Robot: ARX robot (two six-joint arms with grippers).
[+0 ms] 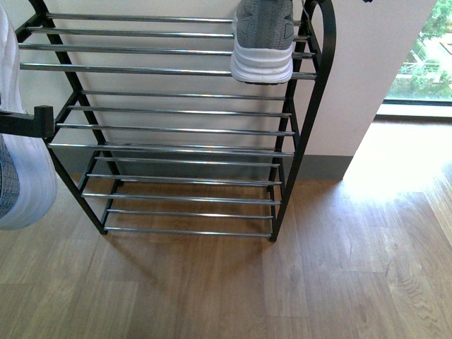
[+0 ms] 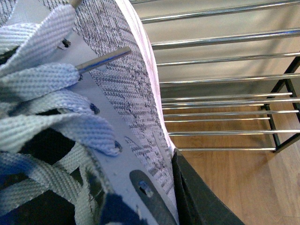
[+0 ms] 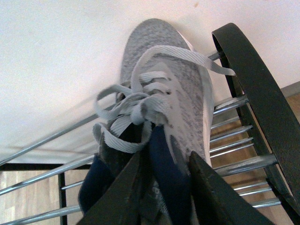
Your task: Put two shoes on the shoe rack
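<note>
**A:** Right claw (image 3: pixel 164 197) and left claw (image 1: pixel 30 121): where do things stand?

**B:** About halfway. On the shoe rack (image 1: pixel 326 49), the first sneaker (image 1: pixel 263 35) sits on the top tier at the far right, toe to the wall.

**A:** And the right claw?

**B:** It seems to be pinching the navy collar (image 3: pixel 159 154), though the view is cramped.

**A:** The other one?

**B:** The second sneaker (image 1: pixel 25 183) hangs left of the rack, clamped in the left claw, not yet shelved.

The black shoe rack (image 1: pixel 328 49) stands on the wooden floor (image 1: pixel 282 282). 1 grey sneaker (image 1: pixel 263 35) rests across its top tier, at the right end.
</note>
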